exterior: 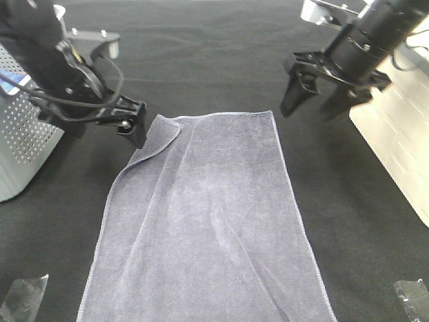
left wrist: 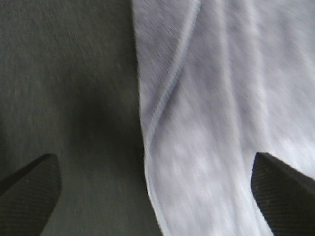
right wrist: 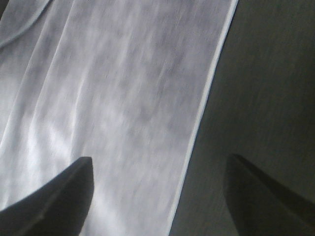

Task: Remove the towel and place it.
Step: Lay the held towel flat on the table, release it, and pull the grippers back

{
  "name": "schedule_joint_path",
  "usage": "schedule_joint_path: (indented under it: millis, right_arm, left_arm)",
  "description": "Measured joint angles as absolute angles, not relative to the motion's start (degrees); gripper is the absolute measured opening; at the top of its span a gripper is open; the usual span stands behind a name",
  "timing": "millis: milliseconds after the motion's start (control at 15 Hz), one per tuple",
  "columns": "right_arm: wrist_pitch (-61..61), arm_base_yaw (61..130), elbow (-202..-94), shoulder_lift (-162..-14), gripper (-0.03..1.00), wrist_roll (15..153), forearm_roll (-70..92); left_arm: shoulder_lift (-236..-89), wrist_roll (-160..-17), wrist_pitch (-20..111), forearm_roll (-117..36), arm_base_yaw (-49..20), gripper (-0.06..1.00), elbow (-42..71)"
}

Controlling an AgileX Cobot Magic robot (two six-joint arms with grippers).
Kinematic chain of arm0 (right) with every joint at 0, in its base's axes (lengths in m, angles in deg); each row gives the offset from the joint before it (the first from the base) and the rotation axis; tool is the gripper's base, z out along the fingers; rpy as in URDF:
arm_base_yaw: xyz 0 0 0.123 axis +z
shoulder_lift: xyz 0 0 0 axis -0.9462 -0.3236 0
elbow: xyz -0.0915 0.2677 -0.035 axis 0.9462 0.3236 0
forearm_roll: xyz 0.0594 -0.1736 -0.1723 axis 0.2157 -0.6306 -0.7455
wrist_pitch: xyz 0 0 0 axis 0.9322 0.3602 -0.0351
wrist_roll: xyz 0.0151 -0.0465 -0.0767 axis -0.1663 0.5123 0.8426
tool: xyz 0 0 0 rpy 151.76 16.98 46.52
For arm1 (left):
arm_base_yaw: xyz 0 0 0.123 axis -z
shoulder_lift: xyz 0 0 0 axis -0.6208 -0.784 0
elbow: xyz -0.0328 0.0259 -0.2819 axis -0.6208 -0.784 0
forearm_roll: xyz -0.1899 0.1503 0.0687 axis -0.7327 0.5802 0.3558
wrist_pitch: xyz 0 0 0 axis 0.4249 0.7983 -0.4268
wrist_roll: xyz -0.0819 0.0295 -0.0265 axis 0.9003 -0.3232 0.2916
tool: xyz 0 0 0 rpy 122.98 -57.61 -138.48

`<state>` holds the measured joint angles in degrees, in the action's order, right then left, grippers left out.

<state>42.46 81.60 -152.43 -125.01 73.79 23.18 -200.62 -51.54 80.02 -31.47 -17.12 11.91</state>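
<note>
Evidently we are at the placing end of the task. The towel (exterior: 208,221) lies spread lengthwise on the black-covered table (exterior: 355,201), well clear of the perforated basket (exterior: 23,127) at the left edge. The left gripper (left wrist: 155,169) hangs low beside the towel's far left corner, its jaws spread wide and pinching nothing. One finger is over bare cloth-covered table and the other over the towel. The right gripper (exterior: 309,111) hovers above and just outside the far right corner, likewise spread and empty. We note one flaw: the far left corner flap (exterior: 164,131) is folded over onto the towel, its hem curving inward.

To finish well, we judge that both arms should rise straight up, so that no fingertip drags the terry. If a flat lay is wanted, the left jaws should take only the flap's hem and draw it outward, leaving the layer beneath untouched.
</note>
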Motion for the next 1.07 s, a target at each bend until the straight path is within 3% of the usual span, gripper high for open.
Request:
schedule_joint_path:
  millis: [600, 867, 1067]
  right_arm:
    - [45.1, 75.2, -174.8, -142.1, 0.73, 74.7, 24.0]
    - [45.8, 75.2, -179.0, -148.3, 0.73, 76.6, 25.6]
    - [45.7, 75.2, -182.7, -152.7, 0.73, 77.4, 26.6]
  left_arm:
    - [-223.0, -44.5, 85.4, -34.2, -17.1, 0.99, 42.0]
    - [-229.0, -43.3, 86.7, -40.3, -20.3, 0.99, 47.9]
    - [-231.4, -50.4, 83.5, -49.3, -21.7, 0.99, 48.5]
